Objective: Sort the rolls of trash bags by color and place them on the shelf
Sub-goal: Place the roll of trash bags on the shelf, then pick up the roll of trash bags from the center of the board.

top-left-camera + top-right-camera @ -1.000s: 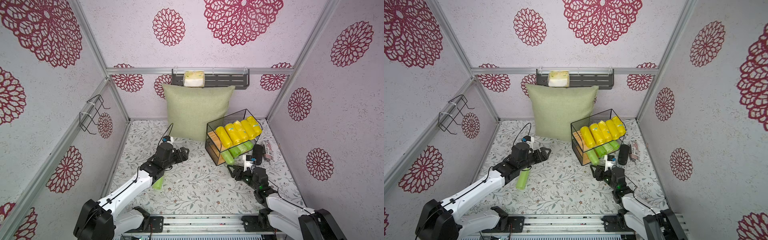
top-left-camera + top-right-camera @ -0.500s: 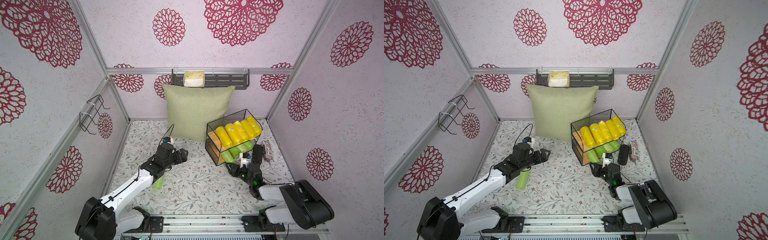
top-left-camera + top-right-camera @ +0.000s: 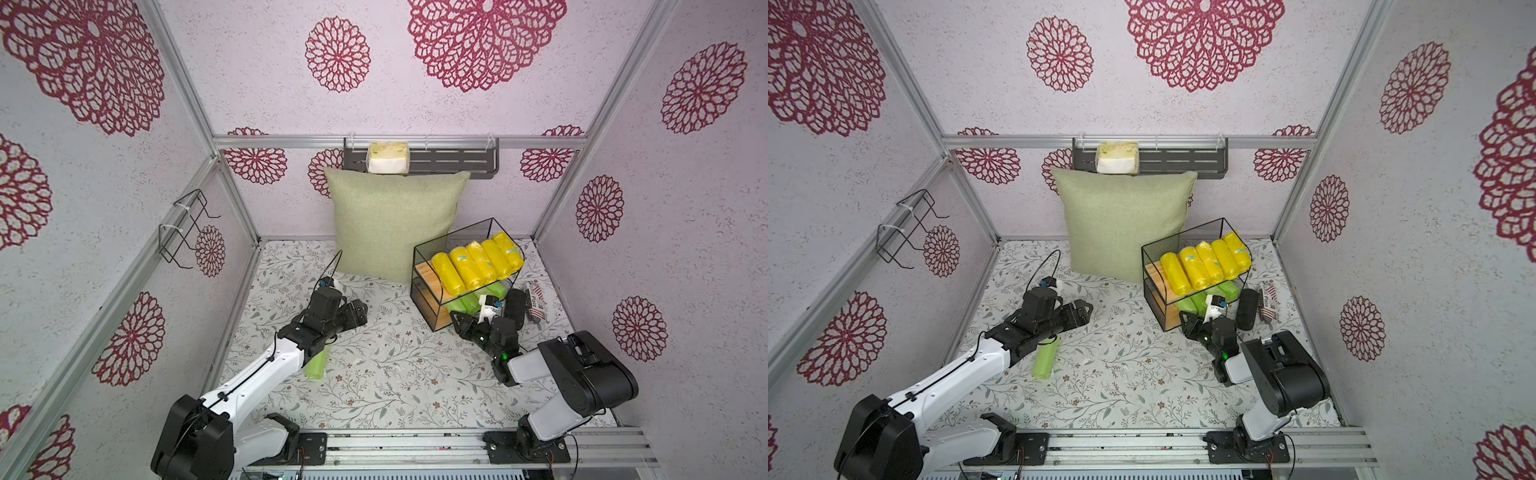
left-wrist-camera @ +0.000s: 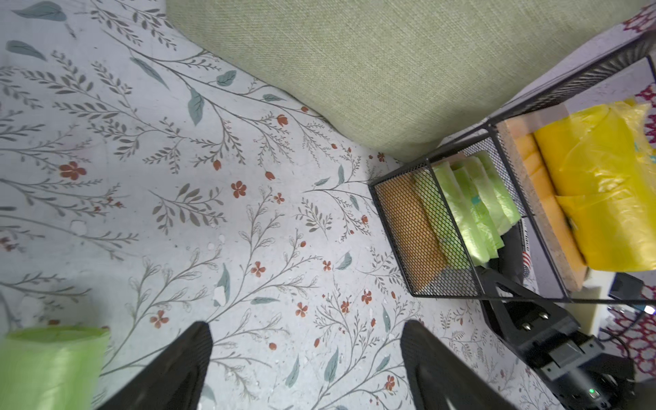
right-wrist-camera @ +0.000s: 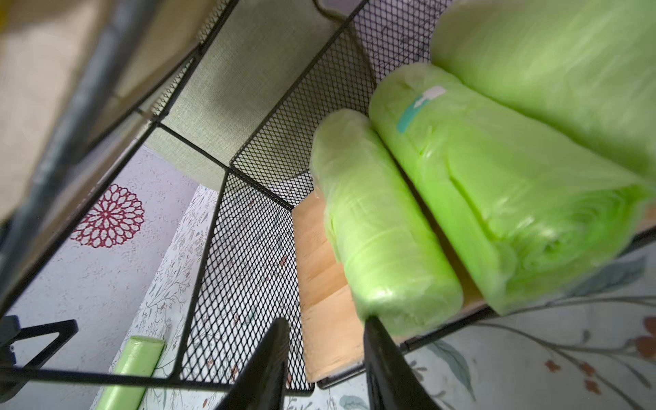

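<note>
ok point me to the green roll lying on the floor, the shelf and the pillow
green roll [image 3: 1045, 360]: in a top view, middle of its side
shelf [image 3: 423, 272]: in a top view, bare wood at the end of its upper board
pillow [image 3: 395, 224]: in a top view, centre of its front face

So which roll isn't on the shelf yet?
Start at the big green cushion against the back wall and come forward over the flowered mat to the white left arm. The light green roll lies flat there, partly hidden by that arm; unlike the other rolls, it is off the shelf.
</note>
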You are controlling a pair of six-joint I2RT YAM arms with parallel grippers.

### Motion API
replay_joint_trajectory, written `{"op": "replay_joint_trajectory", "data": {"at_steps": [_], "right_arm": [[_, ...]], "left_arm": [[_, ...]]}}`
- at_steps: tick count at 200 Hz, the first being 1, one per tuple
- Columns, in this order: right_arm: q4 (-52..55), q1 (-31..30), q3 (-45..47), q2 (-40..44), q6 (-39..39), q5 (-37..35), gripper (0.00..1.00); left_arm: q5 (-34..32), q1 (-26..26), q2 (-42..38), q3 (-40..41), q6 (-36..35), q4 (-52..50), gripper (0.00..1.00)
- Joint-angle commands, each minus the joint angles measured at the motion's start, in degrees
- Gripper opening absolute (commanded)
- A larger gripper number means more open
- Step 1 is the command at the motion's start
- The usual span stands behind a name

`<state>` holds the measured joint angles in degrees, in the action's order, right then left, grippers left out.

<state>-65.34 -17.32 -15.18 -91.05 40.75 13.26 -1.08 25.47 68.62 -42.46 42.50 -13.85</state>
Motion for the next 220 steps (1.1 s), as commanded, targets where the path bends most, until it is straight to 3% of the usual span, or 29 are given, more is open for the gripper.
{"op": "replay_joint_trajectory", "data": {"at_steps": [1,44,94,133,220], "right_arm": [[-2.4,0.3,2.0,4.5,0.9,-0.8,0.42],[9.7,-0.2,6.1,19.8,-3.2,-2.2,0.53],[23.7,-0.3,6.4,33.8,-8.0,-3.4,0.65],[27.9,-0.4,6.5,38.0,-9.3,-1.3,0.67],[29.9,-1.1,8.2,40.7,-7.8,2.5,0.68]], "left_arm": [[-5.0,-1.5,-2.3,0.8,-2.3,-4.8,0.89],[-14.0,-4.3,-1.7,0.8,-6.3,-14.3,0.9],[-12.1,-8.3,5.0,1.7,-4.4,-17.8,0.9],[-9.2,-8.6,11.5,0.3,-5.1,-17.1,0.89],[-10.0,-8.5,20.5,-2.9,-7.1,-14.7,0.67]]}}
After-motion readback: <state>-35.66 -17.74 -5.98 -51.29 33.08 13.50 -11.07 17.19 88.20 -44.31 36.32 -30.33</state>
